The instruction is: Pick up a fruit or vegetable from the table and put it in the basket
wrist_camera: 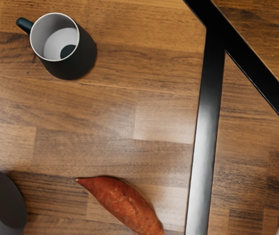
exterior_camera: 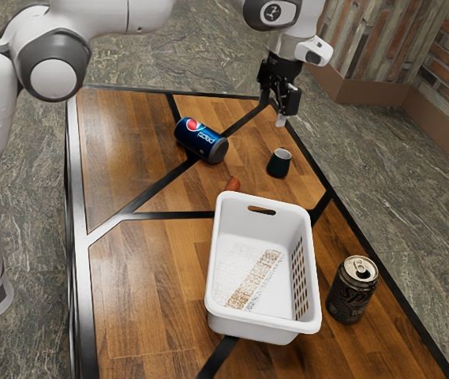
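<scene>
From my remote post, I saw the black two-finger gripper [exterior_camera: 280, 119] in the upper right of the exterior view, above the worktop [exterior_camera: 145, 288]. I could not tell how far apart its jaws stood; nothing was visible in their hold. The reddish-brown, tapered sweet potato [exterior_camera: 233, 183] lay on the worktop, lower and farther left in that view than the jaws and well apart from them, partly hidden behind the rim of the white plastic basket [exterior_camera: 218, 268]. The blue can [exterior_camera: 201, 140] lay on its side at upper centre, its label reading "pepsi" beside a red, white and blue roundel. At lower right stood a dark can [exterior_camera: 352, 294] with a silvery top, its pale lettering too small for me to read. The dark mug [exterior_camera: 279, 163] with a pale interior stood between the gripper and the basket.
</scene>
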{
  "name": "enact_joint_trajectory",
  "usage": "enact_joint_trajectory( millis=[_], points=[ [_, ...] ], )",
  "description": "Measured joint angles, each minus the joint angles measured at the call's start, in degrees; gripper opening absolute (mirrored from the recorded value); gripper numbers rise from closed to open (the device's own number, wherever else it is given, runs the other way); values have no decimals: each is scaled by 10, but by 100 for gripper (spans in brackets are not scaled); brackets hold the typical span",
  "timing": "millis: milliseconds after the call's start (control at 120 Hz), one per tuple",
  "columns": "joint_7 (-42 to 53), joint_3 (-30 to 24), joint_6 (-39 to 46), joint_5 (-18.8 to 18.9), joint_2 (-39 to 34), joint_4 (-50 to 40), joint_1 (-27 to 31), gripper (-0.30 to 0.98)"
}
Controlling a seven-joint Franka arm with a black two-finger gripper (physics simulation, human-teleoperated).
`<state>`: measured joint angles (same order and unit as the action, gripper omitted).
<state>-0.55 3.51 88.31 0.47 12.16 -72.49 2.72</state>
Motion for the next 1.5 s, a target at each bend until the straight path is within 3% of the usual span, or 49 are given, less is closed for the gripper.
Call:
enact_joint_trajectory(
  millis=[150, 283, 450, 533, 675, 883, 1192, 1500],
  points=[
    [-15, -16, -5, 1, -14, 0, 0, 69],
    [-133, -71, -18, 3, -40, 0, -10, 69],
    [-272, -111, -20, 64, -35, -1, -10, 69],
    [-329, -103, -21, 71, -30, -2, -6, 69],
    [-419, -21, -24, 2, -9, -6, 2, 69],
    [-548, 10, -22, -39, 8, -3, 0, 69],
    [-693, 11, -11, -17, 18, -2, -4, 69],
    [-755, 4, 45, 8, 41, -7, -6, 69]
  ],
)
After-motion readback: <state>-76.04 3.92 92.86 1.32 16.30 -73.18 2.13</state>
